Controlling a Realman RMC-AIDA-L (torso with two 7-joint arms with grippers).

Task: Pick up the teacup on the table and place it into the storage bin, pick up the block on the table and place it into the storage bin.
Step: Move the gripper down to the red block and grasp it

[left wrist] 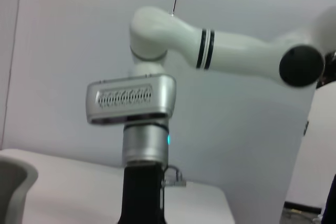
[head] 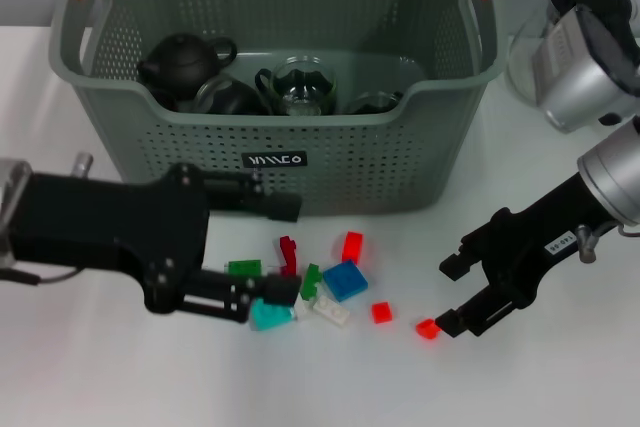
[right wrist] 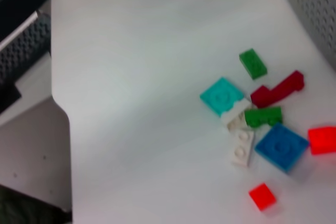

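While head view shows storage bin (head: 280, 77), left wrist shows right arm (left wrist: 210, 48), table and only the bin's edge.

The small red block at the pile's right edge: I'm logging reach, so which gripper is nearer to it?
Right. The right gripper is open right beside the red block; the left gripper is across the block pile, by the teal block.
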